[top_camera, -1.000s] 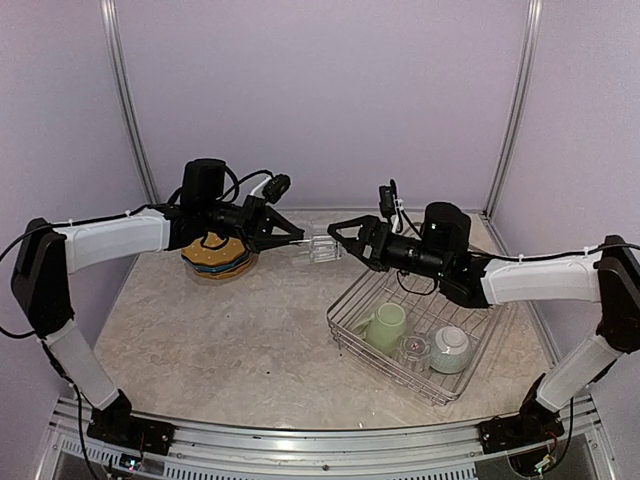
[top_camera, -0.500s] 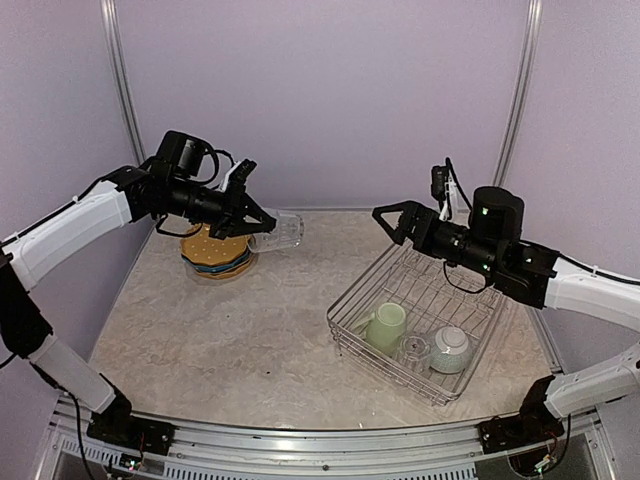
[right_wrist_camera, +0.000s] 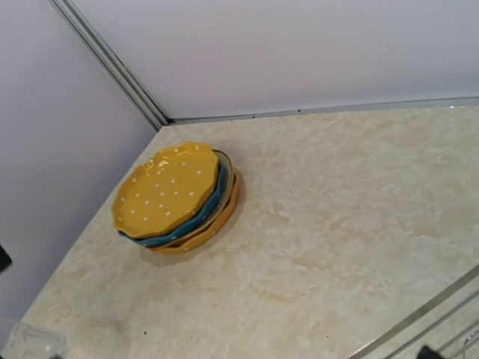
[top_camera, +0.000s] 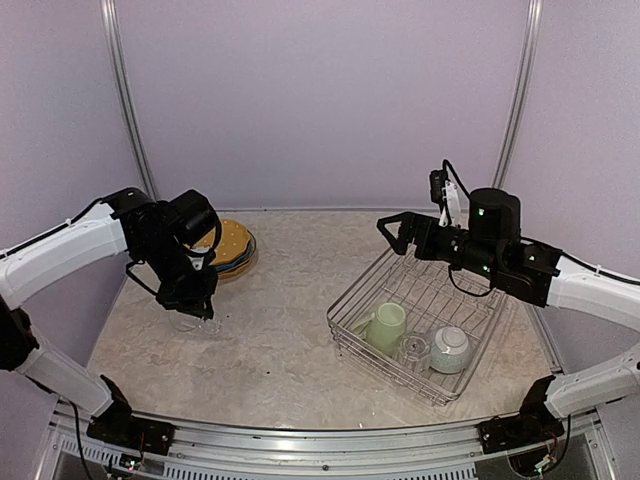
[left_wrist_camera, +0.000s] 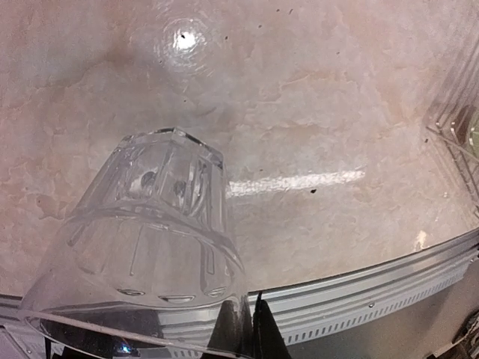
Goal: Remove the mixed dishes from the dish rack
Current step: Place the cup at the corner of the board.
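My left gripper (top_camera: 197,312) points down at the left of the table, shut on the rim of a clear glass (top_camera: 188,321) held several centimetres above the tabletop. In the left wrist view the fingertips (left_wrist_camera: 241,329) pinch the glass (left_wrist_camera: 150,224) by its wall, base toward the table. My right gripper (top_camera: 390,228) is open and empty above the far corner of the silver wire dish rack (top_camera: 345,300). The rack holds a pale green mug (top_camera: 385,325), a second clear glass (top_camera: 413,350) and a small white-and-blue bowl (top_camera: 450,348). Yellow dotted and blue plates (top_camera: 230,245) are stacked at the back left.
The plate stack (right_wrist_camera: 176,191) lies just behind the left arm, near the back left wall corner. A corner of the rack shows at the right edge of the left wrist view (left_wrist_camera: 456,105). The metal front rail (left_wrist_camera: 359,292) runs close to the held glass.
My left arm has swung the glass from the handover point over the plates and down toward the table in front of the stack. My right gripper let go, drew back and now hovers.
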Action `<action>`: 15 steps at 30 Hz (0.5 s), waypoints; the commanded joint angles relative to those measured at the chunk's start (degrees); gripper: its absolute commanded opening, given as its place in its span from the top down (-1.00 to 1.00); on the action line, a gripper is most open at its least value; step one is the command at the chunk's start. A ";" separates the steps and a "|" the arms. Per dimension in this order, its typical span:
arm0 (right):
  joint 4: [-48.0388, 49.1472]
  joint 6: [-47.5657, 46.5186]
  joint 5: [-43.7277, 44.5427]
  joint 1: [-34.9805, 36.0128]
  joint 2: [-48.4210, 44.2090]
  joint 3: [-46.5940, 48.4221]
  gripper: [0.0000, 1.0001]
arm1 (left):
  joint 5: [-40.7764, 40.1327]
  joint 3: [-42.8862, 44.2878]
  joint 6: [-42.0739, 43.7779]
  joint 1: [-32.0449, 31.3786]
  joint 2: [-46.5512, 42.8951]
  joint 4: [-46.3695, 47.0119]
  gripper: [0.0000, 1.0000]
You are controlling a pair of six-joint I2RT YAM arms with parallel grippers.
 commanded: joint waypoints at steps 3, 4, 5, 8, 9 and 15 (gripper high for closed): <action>-1.12 -0.03 0.29 -0.38 -0.21 -0.62 -1.00 | -9.53 -1.91 -9.01 -9.60 6.20 -15.08 1.00; -1.00 0.15 0.33 -0.35 -0.57 -0.92 -1.00 | -9.49 -2.19 -9.89 -11.05 6.70 -15.43 1.00; -0.76 0.13 0.50 -0.39 -0.88 -1.23 -1.00 | -8.92 -2.79 -10.42 -12.18 7.33 -14.95 1.00; -0.65 0.03 0.92 -0.50 -1.23 -1.52 -1.00 | -6.32 -5.39 -11.35 -14.59 8.74 -11.63 1.00; -0.81 0.06 0.86 -0.48 -1.27 -1.40 -1.00 | -5.62 -6.14 -11.78 -14.89 9.28 -11.12 1.00; -1.64 0.15 1.26 -0.45 -1.55 -1.80 -1.00 | -6.51 -10.28 -14.19 -16.01 10.67 -10.92 1.00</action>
